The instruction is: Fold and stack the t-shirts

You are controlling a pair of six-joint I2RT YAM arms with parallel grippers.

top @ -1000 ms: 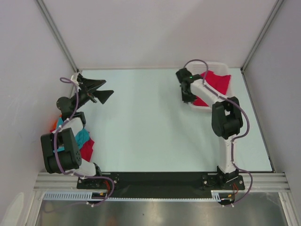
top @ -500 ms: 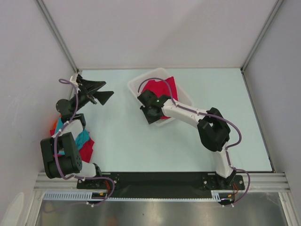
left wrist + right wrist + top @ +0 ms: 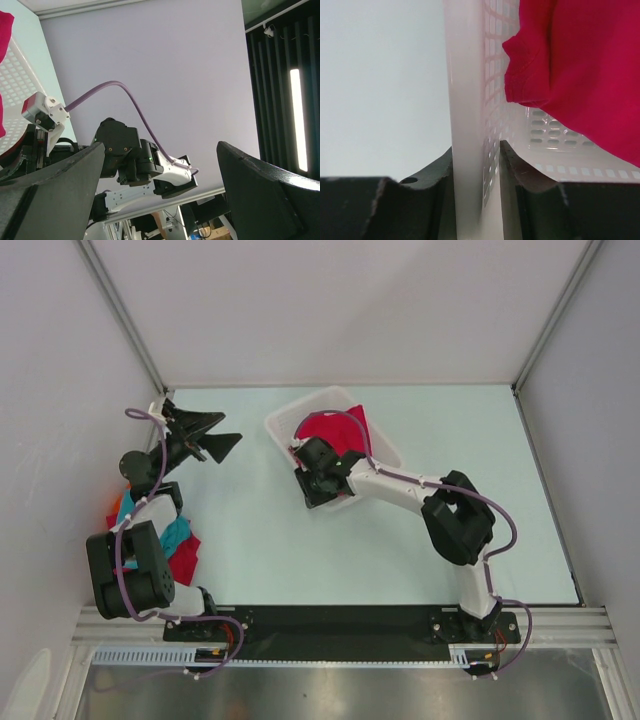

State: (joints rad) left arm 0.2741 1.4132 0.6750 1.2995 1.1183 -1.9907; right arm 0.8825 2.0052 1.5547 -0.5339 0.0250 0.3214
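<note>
On the counter (image 3: 290, 570): folded t-shirts (image 3: 180, 545) at lower left, crimson t-shirt (image 3: 335, 428) in basket (image 3: 282, 422) at centre

Lower left of the overhead view: folded t-shirts heaped at the counter's left edge, partly hidden under the left arm (image 3: 130, 565). Orange t-shirt (image 3: 113, 508) outermost, teal t-shirt (image 3: 178, 531) in the middle, red t-shirt (image 3: 186, 558) nearest the bottom of the frame. Layering beneath the arm hard to tell.

Upper left: left claw (image 3: 228, 429), fingers spread wide with nothing between them, tips pointing toward the right of the frame, well apart from both the heap and the basket. Same gaping fingers at the lower corners of the left wrist view, with the right arm (image 3: 455, 525) and a strip of white mesh beyond them.

Centre, slightly toward the top: white mesh basket set askew on the counter, one corner toward the upper left. Crimson t-shirt bunched inside, filling the upper-right part.

At the basket's lower corner: right claw (image 3: 322, 496) on the near wall. In the right wrist view, one black finger (image 3: 427, 175) outside the white wall and the other inside by the mesh, both close against it. Pressing or merely flanking: impossible to tell. Crimson cloth at the upper right of that view, a hemmed fold hanging inside the basket.

Lower right: right arm bent up from its base and across to the basket.
</note>
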